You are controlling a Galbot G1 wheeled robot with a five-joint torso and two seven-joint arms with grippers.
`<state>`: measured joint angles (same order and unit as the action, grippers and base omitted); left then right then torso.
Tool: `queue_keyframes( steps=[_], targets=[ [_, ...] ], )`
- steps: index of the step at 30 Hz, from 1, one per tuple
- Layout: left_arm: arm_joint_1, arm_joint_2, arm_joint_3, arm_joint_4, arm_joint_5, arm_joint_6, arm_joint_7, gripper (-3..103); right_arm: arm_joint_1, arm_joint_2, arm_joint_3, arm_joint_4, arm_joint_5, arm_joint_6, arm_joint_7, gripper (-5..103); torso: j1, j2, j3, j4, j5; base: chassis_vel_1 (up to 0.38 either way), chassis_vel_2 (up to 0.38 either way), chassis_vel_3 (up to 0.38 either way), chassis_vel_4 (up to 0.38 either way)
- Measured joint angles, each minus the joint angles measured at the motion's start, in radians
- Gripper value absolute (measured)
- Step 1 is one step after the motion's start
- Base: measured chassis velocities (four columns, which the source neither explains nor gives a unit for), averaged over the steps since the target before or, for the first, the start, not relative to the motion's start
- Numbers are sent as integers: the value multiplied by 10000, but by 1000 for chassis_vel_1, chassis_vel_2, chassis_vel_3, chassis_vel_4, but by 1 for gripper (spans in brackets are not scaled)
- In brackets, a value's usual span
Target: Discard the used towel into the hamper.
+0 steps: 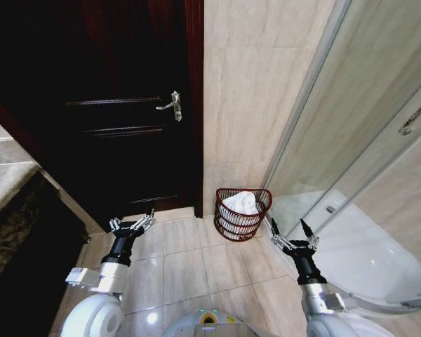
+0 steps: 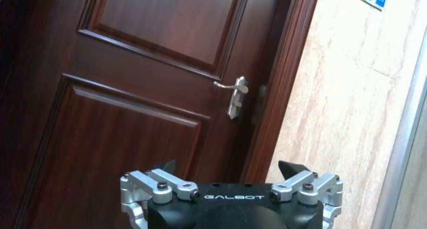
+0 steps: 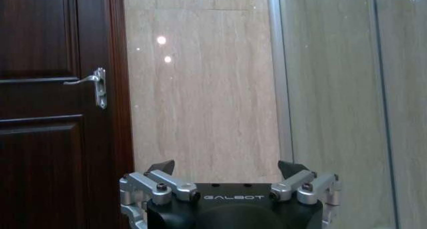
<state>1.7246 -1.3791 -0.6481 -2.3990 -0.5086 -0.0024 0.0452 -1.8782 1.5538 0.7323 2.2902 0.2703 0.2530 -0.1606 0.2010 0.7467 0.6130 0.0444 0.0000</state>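
Note:
The hamper (image 1: 242,215), a small dark reddish-brown wire basket, stands on the floor tiles against the beige wall, between the door and the shower. A white towel (image 1: 241,203) lies bunched inside it, rising just above the rim. My left gripper (image 1: 133,225) hangs open and empty over the tiles left of the hamper. On the other side, my right gripper (image 1: 293,230) is held open and empty too, close to the hamper's right. The left gripper (image 2: 228,169) faces the door and the right gripper (image 3: 227,168) faces the wall, each with its jaws spread.
A dark wooden door (image 1: 119,105) with a silver handle (image 1: 172,105) is shut at the back left. A glass shower enclosure (image 1: 365,140) with a white tray (image 1: 365,260) fills the right. A dark counter edge (image 1: 14,210) runs along the left.

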Motion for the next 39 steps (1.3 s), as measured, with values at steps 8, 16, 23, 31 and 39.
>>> queue_keyframes(
  steps=[8, 16, 23, 31, 39],
  targets=[
    [0, 0, 0, 0, 0, 0, 0, 100, 0, 0, 0, 0, 0, 0, 0, 100, -149, -340, -190, 0, 0, 0, 0, 0, 0],
    [0, 0, 0, 0, 0, 0, 0, 100, 0, 0, 0, 0, 0, 0, 0, 100, -288, -644, -357, 0, 0, 0, 0, 0, 0],
    [0, 0, 0, 0, 0, 0, 0, 100, 0, 0, 0, 0, 0, 0, 0, 100, -416, -943, -528, 0, 0, 0, 0, 0, 0],
    [0, 0, 0, 0, 0, 0, 0, 100, 0, 0, 0, 0, 0, 0, 0, 100, -578, -1327, -747, 0, 0, 0, 0, 0, 0],
    [0, 0, 0, 0, 0, 0, 0, 100, 0, 0, 0, 0, 0, 0, 0, 100, -716, -1641, -925, 1, 0, 0, 0, 0, 0]
  ],
)
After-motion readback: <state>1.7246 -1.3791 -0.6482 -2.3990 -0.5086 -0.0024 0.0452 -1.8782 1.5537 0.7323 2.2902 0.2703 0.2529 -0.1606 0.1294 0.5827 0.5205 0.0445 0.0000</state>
